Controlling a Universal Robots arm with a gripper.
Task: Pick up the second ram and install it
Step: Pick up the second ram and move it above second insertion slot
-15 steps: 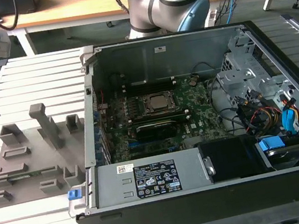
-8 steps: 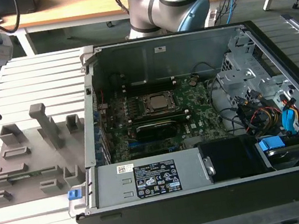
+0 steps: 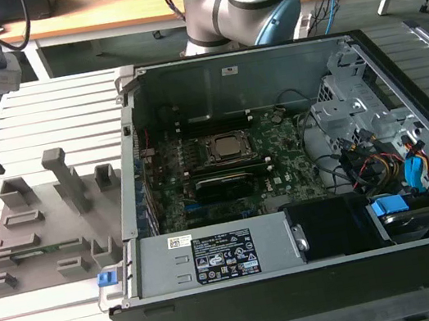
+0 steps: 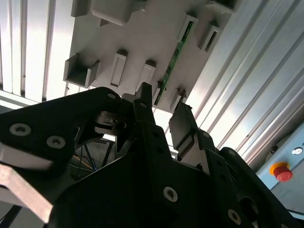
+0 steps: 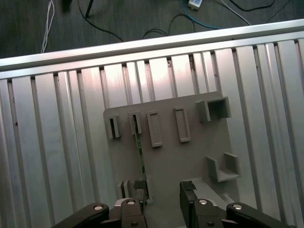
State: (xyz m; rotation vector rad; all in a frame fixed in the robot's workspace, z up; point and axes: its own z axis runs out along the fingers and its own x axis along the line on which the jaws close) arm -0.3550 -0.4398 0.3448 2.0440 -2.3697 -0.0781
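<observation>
We log the gripper spread open and holding nothing, above the grey holder tray on the slatted worktop. The second ram stands on edge in the tray. In the first wrist view its near end lines up with one fingertip, beside the gap.

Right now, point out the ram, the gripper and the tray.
ram (image 5: 139,152), first wrist view, middle of its upper edge.
gripper (image 5: 164,186), first wrist view, midway between its fingertips.
tray (image 5: 190,161), first wrist view, bare flat surface.
</observation>
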